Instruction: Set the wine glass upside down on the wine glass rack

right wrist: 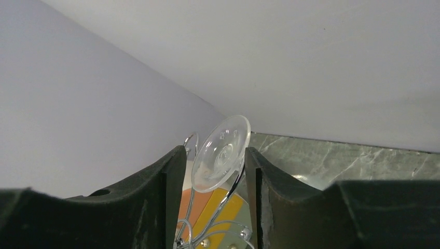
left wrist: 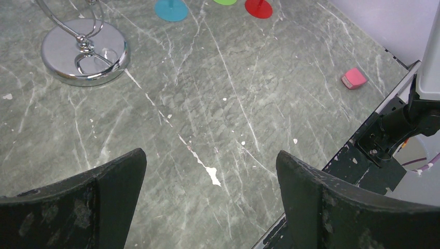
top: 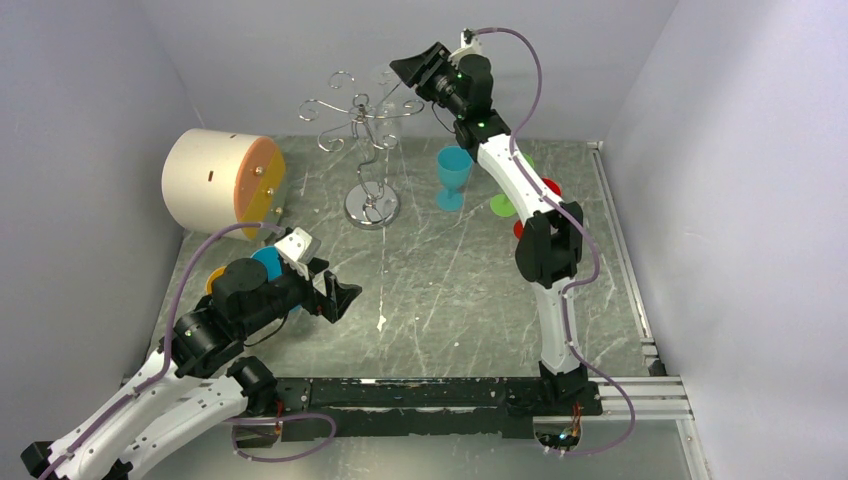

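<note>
The clear wine glass hangs upside down from a looping arm of the wine glass rack, its round foot uppermost. In the right wrist view the foot sits between my right gripper's fingers. There is a gap at the left finger and the right finger is very close to the foot's rim. That gripper is open, high beside the silver rack's curled arms. My left gripper is raised at the near left, wide open and empty. Its wrist view shows the rack's chrome base.
A cream cylinder with an orange end lies at the back left. A blue plastic glass, a green one and a red one stand right of the rack. A small pink object lies near the front rail.
</note>
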